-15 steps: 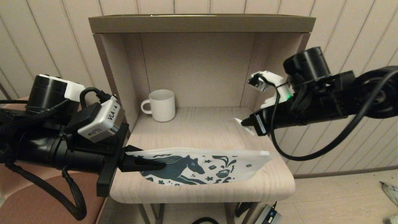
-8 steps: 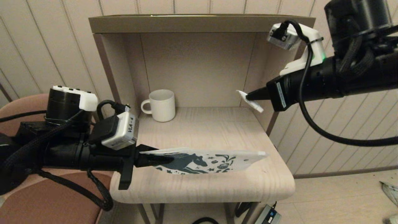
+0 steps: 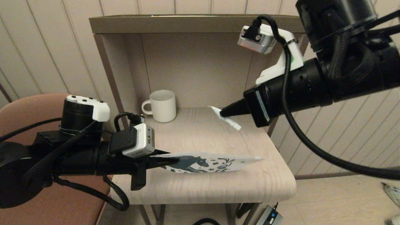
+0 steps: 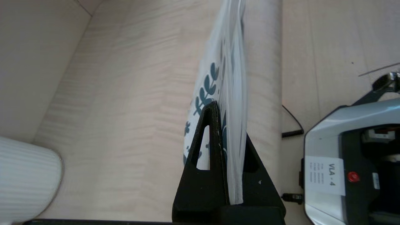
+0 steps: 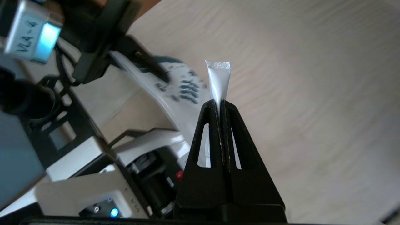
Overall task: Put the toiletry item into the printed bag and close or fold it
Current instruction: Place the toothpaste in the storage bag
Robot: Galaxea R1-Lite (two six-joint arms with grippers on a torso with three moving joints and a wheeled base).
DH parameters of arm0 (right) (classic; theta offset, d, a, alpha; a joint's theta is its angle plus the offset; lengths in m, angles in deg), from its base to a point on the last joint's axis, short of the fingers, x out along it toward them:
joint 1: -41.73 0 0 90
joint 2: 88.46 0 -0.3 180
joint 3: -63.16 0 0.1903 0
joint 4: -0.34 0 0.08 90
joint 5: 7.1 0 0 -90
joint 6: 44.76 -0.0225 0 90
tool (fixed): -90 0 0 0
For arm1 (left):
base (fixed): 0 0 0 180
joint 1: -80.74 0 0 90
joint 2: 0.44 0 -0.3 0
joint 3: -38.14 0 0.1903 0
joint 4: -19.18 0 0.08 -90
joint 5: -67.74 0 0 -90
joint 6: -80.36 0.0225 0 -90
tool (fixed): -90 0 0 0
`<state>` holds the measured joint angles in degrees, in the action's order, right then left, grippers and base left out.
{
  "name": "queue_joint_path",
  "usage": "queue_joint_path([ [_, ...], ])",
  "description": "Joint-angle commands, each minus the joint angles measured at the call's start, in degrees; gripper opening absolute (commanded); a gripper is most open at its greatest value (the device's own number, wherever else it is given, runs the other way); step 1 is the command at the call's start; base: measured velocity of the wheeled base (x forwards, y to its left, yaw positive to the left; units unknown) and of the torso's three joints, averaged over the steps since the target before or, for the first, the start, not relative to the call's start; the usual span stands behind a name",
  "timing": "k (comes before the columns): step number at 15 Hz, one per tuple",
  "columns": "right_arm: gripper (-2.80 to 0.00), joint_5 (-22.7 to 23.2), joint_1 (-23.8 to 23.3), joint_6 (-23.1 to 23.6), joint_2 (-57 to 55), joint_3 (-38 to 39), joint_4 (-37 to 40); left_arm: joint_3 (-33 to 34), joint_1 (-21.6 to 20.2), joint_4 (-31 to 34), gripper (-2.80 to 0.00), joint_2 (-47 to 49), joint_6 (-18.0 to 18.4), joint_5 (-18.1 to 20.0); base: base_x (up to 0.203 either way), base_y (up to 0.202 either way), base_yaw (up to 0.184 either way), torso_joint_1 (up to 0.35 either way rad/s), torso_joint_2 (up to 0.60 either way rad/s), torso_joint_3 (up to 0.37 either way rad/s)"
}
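My jaws are clamping both pieces: my left gripper (image 3: 162, 161) is holding the bag (image 3: 215, 162) over the table's (image 3: 203, 187) front, my right gripper (image 3: 222, 113) is carrying the stick (image 3: 225, 118) above it, needing the bag's mouth next.

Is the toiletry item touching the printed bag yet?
Apart. The head view shows the toiletry item, pinched by the right gripper, above bare tabletop short of the printed bag.
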<state>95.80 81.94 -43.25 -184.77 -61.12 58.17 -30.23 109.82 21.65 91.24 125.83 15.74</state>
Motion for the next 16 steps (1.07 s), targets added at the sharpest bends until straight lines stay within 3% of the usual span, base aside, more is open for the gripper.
queue_joint_path([
  [1, -2.8, 0.3, 0.6, 0.3, -1.9, 1.2, 0.4, 0.3, 0.5, -0.2, -2.8, 0.7, 0.2, 0.1, 0.0, 0.0, 0.0, 0.0, 0.0, 0.0],
  [6, -2.8, 0.5, 0.9, 1.9, 1.4, 9.2, 0.7, 0.3, 0.5, -0.2, -2.8, 1.5, 0.2, 0.1, 0.0, 0.0, 0.0, 0.0, 0.0, 0.0],
  [11, -2.8, 0.6, 2.2, 1.5, 9.5, 10.5, 11.0, 0.3, 0.5, -0.2, -2.8, 2.0, 0.2, 0.1, 0.0, 0.0, 0.0, 0.0, 0.0, 0.0],
  [16, -2.8, 0.5, 1.8, 1.1, 9.4, 10.2, 17.9, 0.3, 0.7, -0.2, -2.8, 1.9, 0.2, 0.2, 0.0, 0.0, 0.0, 0.0, 0.0, 0.0],
])
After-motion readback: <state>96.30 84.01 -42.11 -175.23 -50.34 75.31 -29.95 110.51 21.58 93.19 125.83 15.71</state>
